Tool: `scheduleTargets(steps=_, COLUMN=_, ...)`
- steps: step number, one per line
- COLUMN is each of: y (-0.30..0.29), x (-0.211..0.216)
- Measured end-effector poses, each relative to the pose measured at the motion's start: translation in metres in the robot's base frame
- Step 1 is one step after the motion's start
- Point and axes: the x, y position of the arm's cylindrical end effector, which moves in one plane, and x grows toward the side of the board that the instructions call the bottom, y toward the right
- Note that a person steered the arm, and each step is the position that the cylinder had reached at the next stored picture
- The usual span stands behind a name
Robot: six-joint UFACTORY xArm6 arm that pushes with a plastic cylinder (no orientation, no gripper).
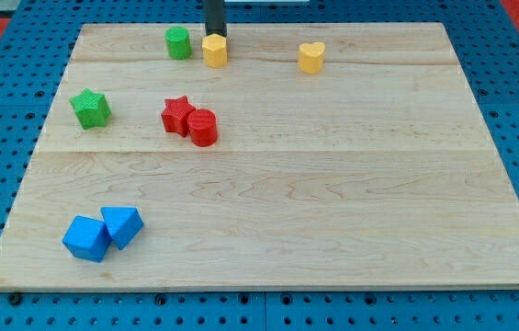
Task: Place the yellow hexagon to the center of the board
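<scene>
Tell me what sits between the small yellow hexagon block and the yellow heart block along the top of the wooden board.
Nothing: in the camera view, bare wood runs from the yellow hexagon to the yellow heart.

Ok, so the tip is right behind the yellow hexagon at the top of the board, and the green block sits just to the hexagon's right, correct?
Not quite. The camera view shows my tip right behind the yellow hexagon near the board's top edge, but the green block sits just to the hexagon's left in the view, not its right. The block to its right is the yellow heart, farther off.
</scene>
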Motion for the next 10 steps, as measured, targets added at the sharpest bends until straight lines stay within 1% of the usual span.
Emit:
scheduleTargets(steps=1, y=0.006, x=-0.009)
scheduleTargets(steps=2, y=-0.016, x=-0.020)
scheduleTargets(steps=3, y=-0.036, x=0.024)
scheduleTargets(steps=6, y=-0.043, x=0.042)
scheduleTargets(steps=7, y=-0.034, x=0.042)
scheduleTargets(steps=8, y=0.012, x=0.035)
scheduleTargets(steps=9, y=0.063, x=0.043)
scheduleTargets(steps=10, y=0.061, x=0.015)
